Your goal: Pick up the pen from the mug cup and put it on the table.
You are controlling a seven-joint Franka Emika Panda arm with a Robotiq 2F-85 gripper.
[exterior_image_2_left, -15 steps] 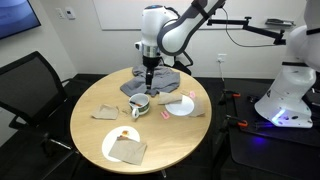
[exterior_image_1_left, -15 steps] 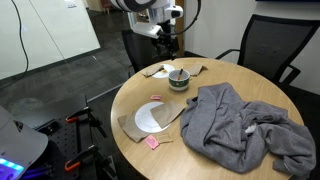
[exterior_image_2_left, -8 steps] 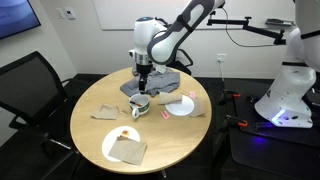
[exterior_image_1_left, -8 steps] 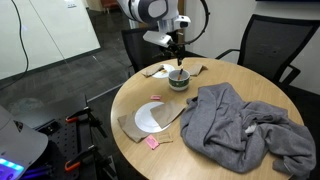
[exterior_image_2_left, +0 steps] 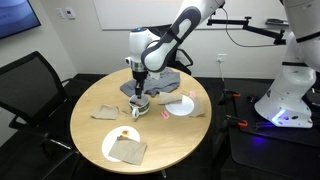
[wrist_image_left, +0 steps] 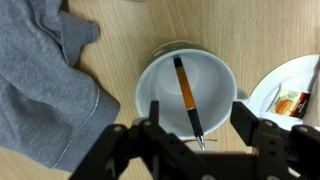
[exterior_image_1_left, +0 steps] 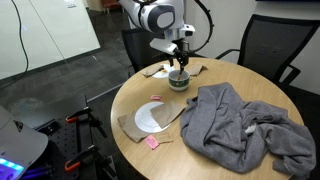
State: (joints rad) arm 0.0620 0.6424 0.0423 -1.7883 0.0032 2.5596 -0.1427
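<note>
The mug cup (wrist_image_left: 215,85), dark outside and pale inside, stands on the light wooden round table (exterior_image_1_left: 130,100). It shows in both exterior views (exterior_image_1_left: 179,81) (exterior_image_2_left: 140,106). The pen (wrist_image_left: 184,88), orange with a black lower part, leans inside the cup with its tip over the near rim. My gripper (wrist_image_left: 200,132) is open and empty, one finger on each side of the cup's near rim, just above it. It hangs right over the cup in both exterior views (exterior_image_1_left: 180,66) (exterior_image_2_left: 139,92).
A crumpled grey cloth (exterior_image_1_left: 240,125) (wrist_image_left: 40,70) lies close beside the cup. A white plate (exterior_image_1_left: 152,118) (wrist_image_left: 295,90), brown paper pieces (exterior_image_2_left: 106,112) and a pink scrap (exterior_image_1_left: 153,143) lie on the table. Black chairs (exterior_image_1_left: 270,45) stand around it.
My gripper has moved over the cup and come down toward it. The cup and the pen have not moved.
</note>
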